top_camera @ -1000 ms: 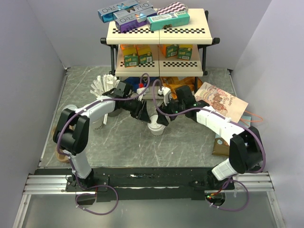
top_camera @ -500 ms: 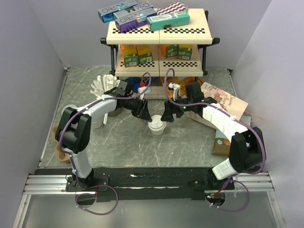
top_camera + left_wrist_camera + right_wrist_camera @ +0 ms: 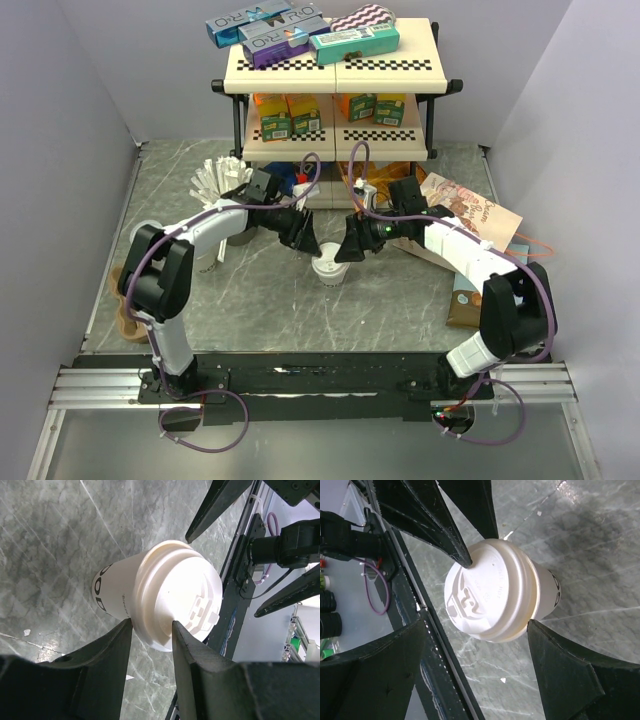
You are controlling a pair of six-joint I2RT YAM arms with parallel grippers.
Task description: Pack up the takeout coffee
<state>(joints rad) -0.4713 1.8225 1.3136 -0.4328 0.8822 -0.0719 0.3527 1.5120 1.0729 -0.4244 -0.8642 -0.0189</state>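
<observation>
The takeout coffee (image 3: 328, 267), a small white paper cup with dark print on its side (image 3: 116, 594), stands upright on the marble table with a white plastic lid (image 3: 184, 594) on it. It also shows in the right wrist view (image 3: 547, 597), with its lid (image 3: 485, 592). My left gripper (image 3: 303, 241) is just behind and left of the cup, jaws a little apart, tips at the lid's edge (image 3: 150, 626). My right gripper (image 3: 350, 246) is just behind and right of it, wide open and empty (image 3: 476, 627).
A two-tier shelf rack (image 3: 335, 70) with boxes stands at the back. A dark grey cup of white sticks (image 3: 215, 180) is back left. A printed paper bag (image 3: 465, 212) lies at right. A flat round lid (image 3: 148, 230) lies at left.
My right gripper has drawn back from over the lid, up and to the right, and stands open beside the cup. The left gripper shifted slightly. The cup has stayed put.
</observation>
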